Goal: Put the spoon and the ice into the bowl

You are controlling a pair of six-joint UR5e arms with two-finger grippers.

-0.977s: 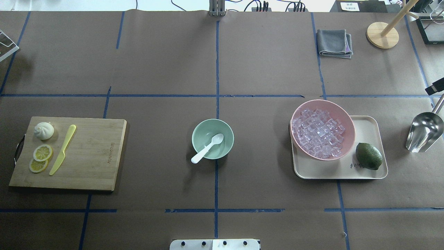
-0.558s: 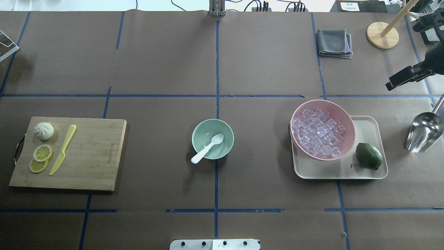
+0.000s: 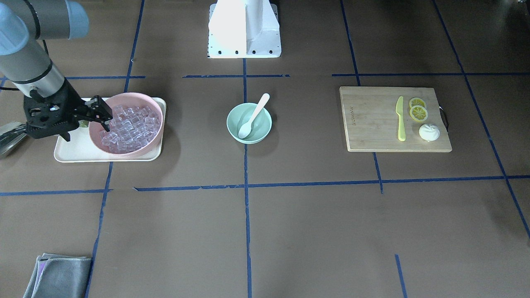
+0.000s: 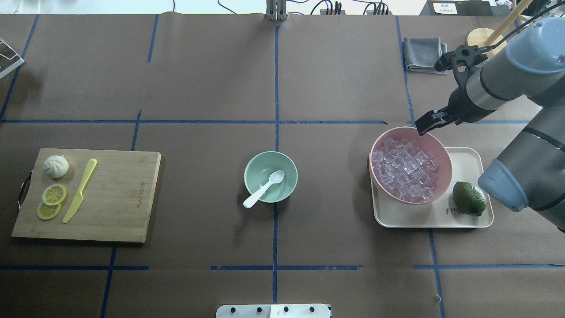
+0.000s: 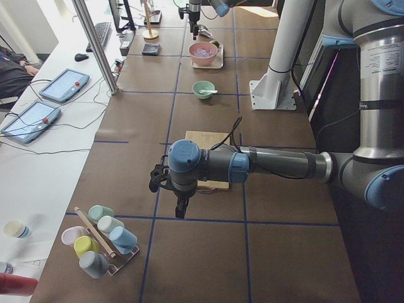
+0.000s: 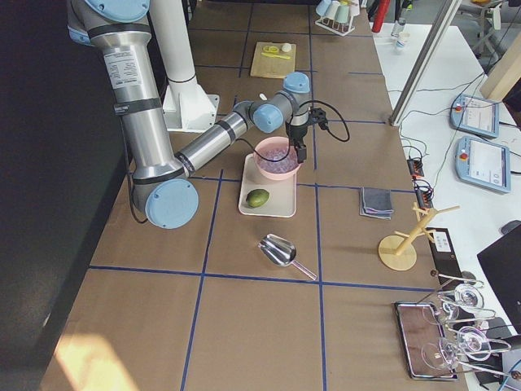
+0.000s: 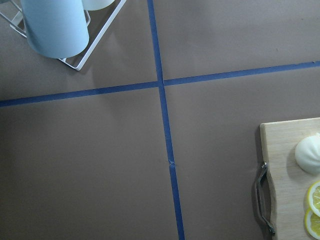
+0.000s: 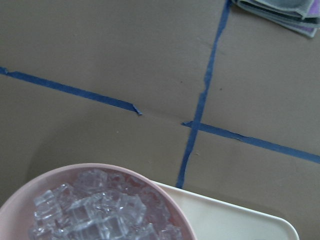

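Ice (image 4: pixel 406 170) is heaped in the pink bowl (image 4: pixel 443 152) on the tray (image 4: pixel 468 159), on the right side of the desk (image 4: pixel 198 88). The spoon (image 4: pixel 265 189) lies in the green bowl (image 4: pixel 254 165) with its handle leaning out over the rim. So I think the ice is the job now.

My right hand (image 4: pixel 426 124) hangs over the far rim of the pink bowl. It is wide open, and I see nothing in it. My left hand (image 5: pixel 180 211) hangs out past the cutting board (image 4: pixel 110 198), and I cannot tell how wide it is open.

To do this well, I would come straight down on a cube at the top of the heap. I would squeeze softly, since the cubes look slippery. Then I would let go low over the green bowl, so the spoon does not get knocked out.

From above, my arm hides the metal scoop (image 6: pixel 281 251). The right side view shows it lying on the desk near the tray. My right wrist view shows the bowl's rim and some ice, no fingers.
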